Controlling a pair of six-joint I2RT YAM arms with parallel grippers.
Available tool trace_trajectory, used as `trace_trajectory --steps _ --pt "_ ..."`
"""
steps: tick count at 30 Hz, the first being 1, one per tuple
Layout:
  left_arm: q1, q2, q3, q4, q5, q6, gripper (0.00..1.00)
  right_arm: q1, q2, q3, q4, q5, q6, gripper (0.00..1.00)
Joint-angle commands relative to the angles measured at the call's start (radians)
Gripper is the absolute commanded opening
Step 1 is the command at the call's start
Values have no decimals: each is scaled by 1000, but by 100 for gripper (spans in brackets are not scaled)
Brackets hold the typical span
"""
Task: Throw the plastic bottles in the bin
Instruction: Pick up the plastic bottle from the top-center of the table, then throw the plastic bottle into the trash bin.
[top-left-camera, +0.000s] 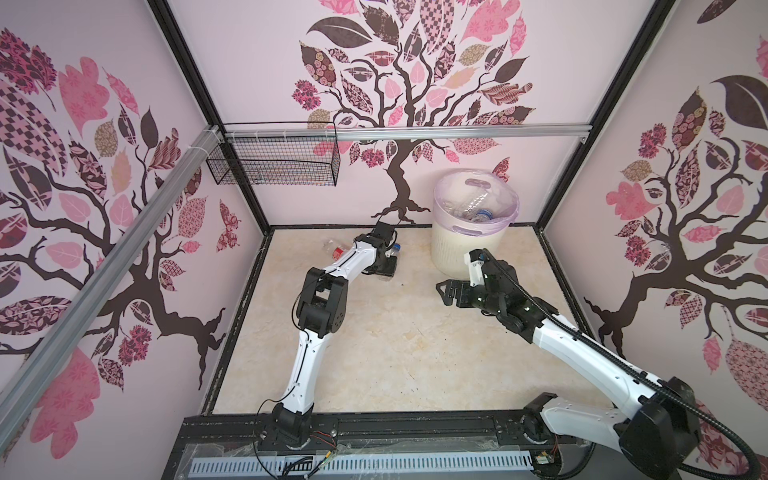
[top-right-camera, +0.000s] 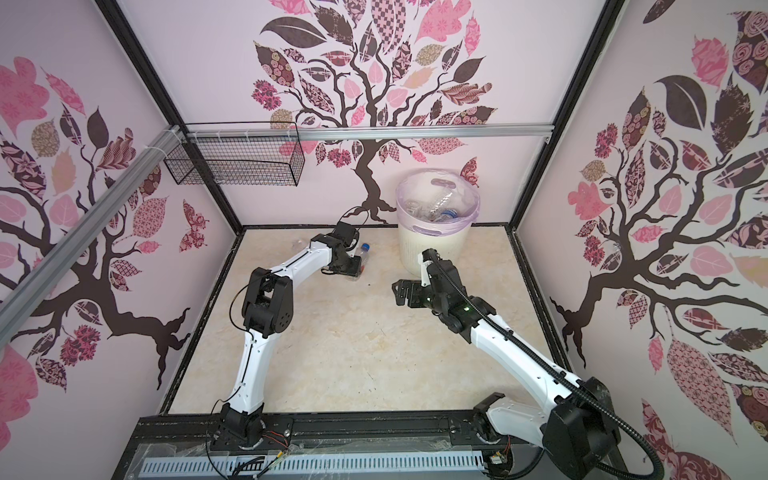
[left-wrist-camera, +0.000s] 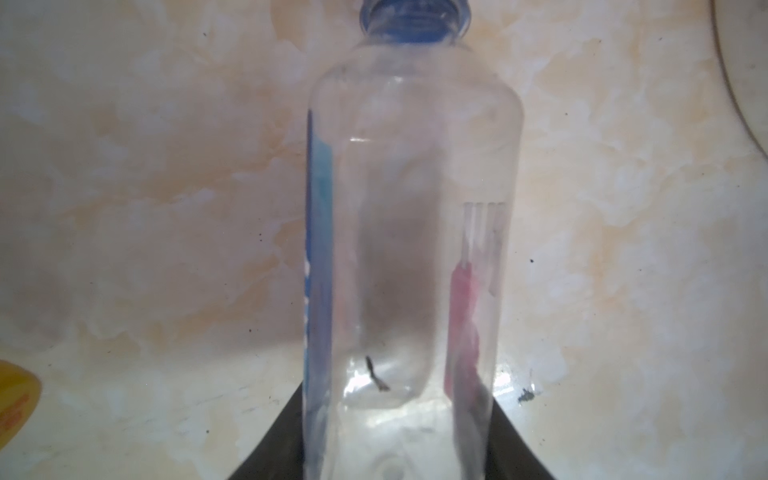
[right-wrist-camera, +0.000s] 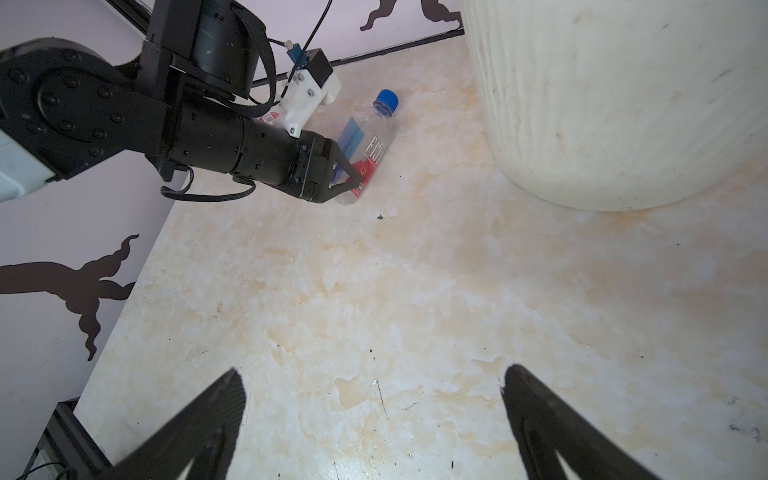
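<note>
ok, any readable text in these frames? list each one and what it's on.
"FIJ", next letter unclear: on the blue-capped water bottle, right wrist view.
Too small to read: the red-and-white label of the second bottle, seen beside the left wrist camera mount.
Blurred: reddish print on the yellow object, left wrist view.
Too small: red label of the second bottle, in a top view.
</note>
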Motion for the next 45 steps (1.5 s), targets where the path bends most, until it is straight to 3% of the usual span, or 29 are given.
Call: trace_trajectory --steps 1,17,28,35,45 --pt "0 -45 -66 13 29 -27 47 2 -37 4 -8 0 8 99" --pt "-9 -528 -579 319 215 -233 46 -3 -43 47 -1 -56 55 99" --pt "-86 -842 -819 461 204 -298 46 -12 84 214 84 -152 202 100" --pt "-89 -993 -896 478 200 -236 46 -12 210 347 139 -222 297 99" --pt "-120 -1029 -927 514 192 -233 46 16 309 397 223 -249 348 100"
